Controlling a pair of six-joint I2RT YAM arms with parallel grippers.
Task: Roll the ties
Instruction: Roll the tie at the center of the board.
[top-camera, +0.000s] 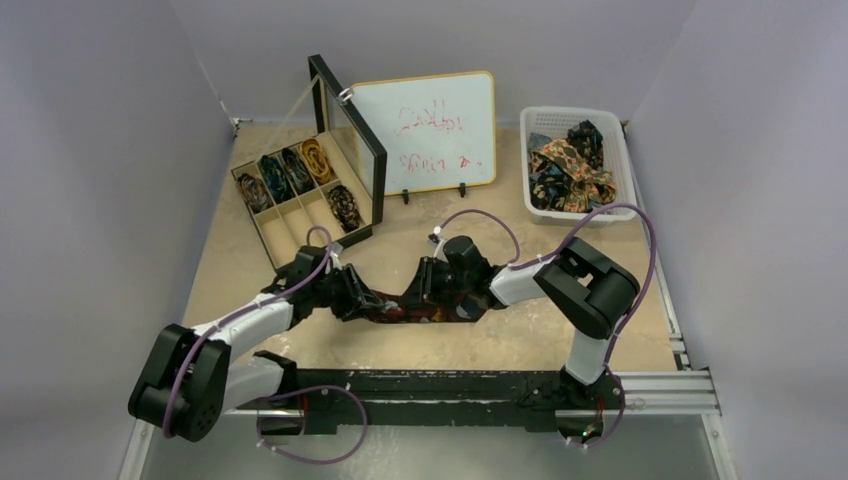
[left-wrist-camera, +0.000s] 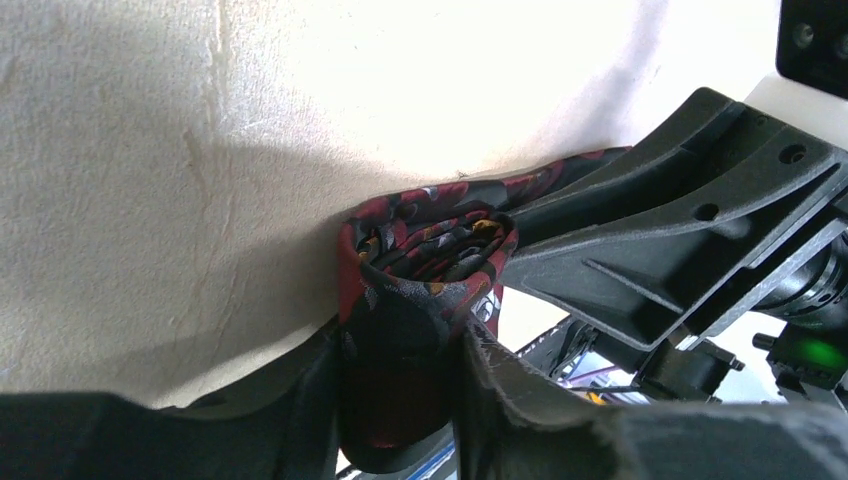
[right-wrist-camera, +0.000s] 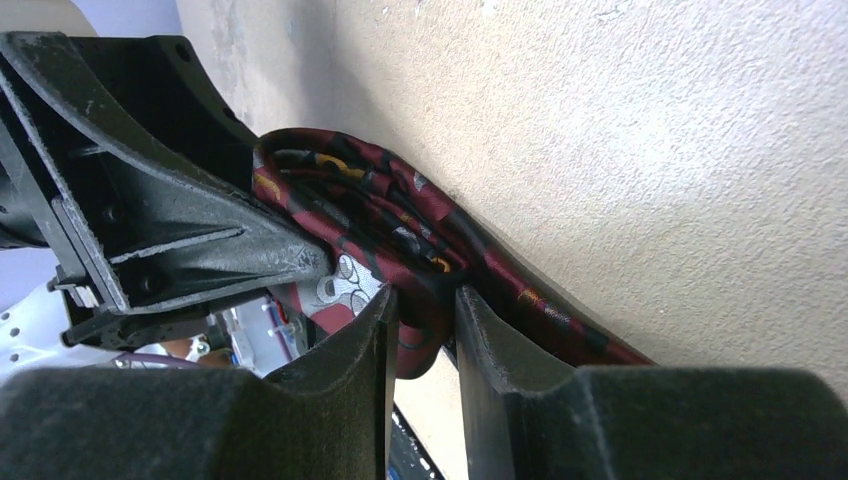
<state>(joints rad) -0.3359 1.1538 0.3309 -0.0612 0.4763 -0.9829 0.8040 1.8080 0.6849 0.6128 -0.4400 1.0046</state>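
Nearest the left wrist lens, the left gripper (left-wrist-camera: 400, 345) is found closed at a medium width on a bunched fold of the maroon tie (left-wrist-camera: 430, 235), the fabric filling the gap and touching both fingers (left-wrist-camera: 300, 420). The right gripper (right-wrist-camera: 425, 310) is found narrow, with a thin layer of the same tie pinched between its pads. The two grippers are set close together, each one's frame crowding the other's wrist view, and a partly wound coil is held between them just above the table (top-camera: 520, 335).

From the coil, the unrolled length of the tie is seen trailing along the table surface beneath the right arm. Whether the coil's layers are even cannot be told.

Handling is judged as follows: the cloth is light, soft and limp, with a smooth weave likely to slip; no shape is kept unless it is held. A grip across the full width of the coil, close to its core, is advised, with the loose tail kept taut so that the turns do not slacken or telescope.

Further out, rolled ties (top-camera: 295, 170) are lodged in the compartments of a divided box (top-camera: 290, 235) at rear left. Loose ties (top-camera: 570, 165) are heaped in a white basket (top-camera: 620, 165) at rear right, with a whiteboard (top-camera: 425, 130) standing between them.
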